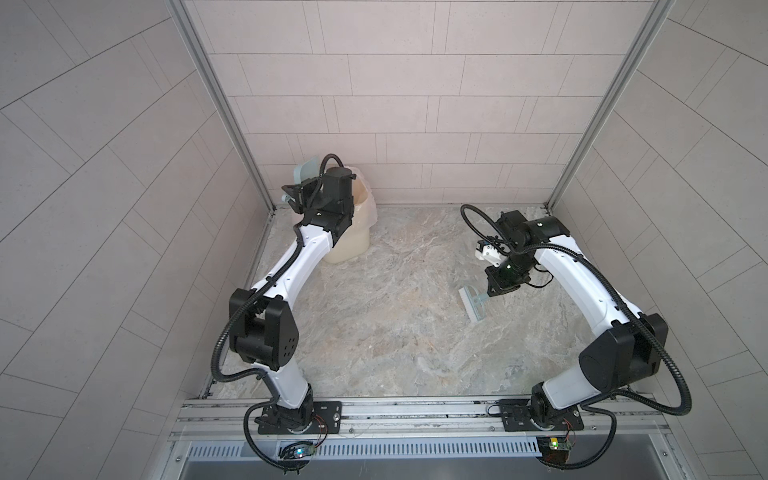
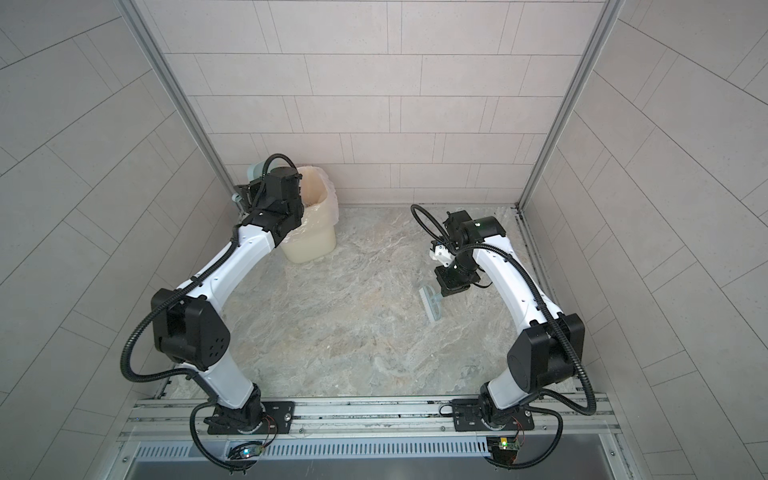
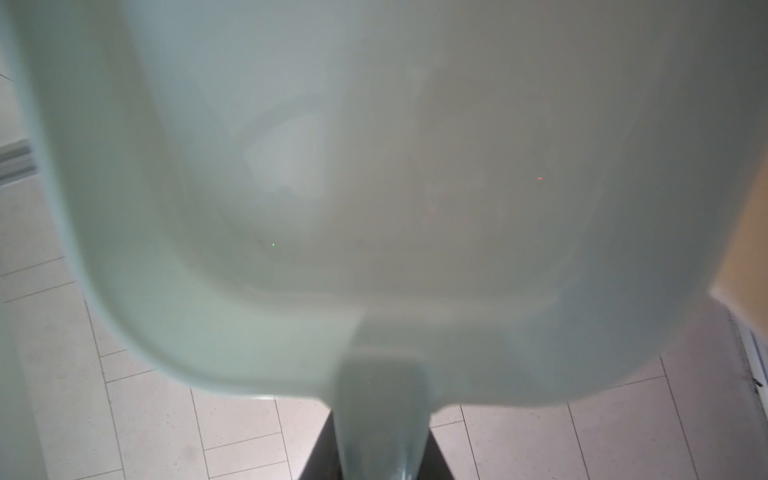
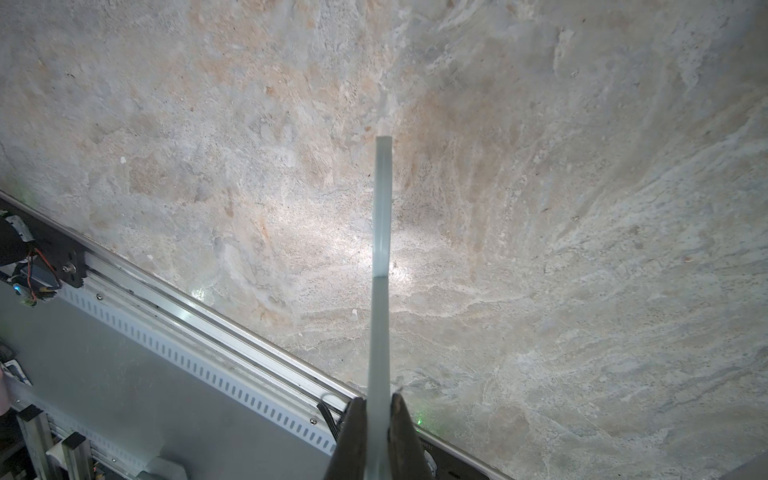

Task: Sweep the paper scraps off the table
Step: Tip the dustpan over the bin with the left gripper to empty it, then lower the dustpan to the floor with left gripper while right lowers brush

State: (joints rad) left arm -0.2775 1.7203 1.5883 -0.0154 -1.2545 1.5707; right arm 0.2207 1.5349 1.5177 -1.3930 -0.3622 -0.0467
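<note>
No paper scraps show on the table (image 1: 395, 316) in any view. My left gripper (image 1: 292, 196) is raised at the back left and shut on the handle of the pale blue dustpan (image 1: 306, 168), which stands tipped up beside the bin. In the left wrist view the dustpan (image 3: 374, 187) fills the picture, blurred, with its handle between my left gripper's (image 3: 380, 453) jaws. My right gripper (image 1: 493, 291) hangs low over the table's right side, shut on the pale blue brush (image 1: 473, 304). The right wrist view shows the brush (image 4: 382, 232) edge-on in the right gripper (image 4: 379, 415).
A cream bin (image 1: 357, 232) lined with a thin plastic bag stands in the back left corner, partly behind my left arm. Tiled walls close off three sides. An aluminium rail (image 1: 415, 409) with both arm bases runs along the front edge.
</note>
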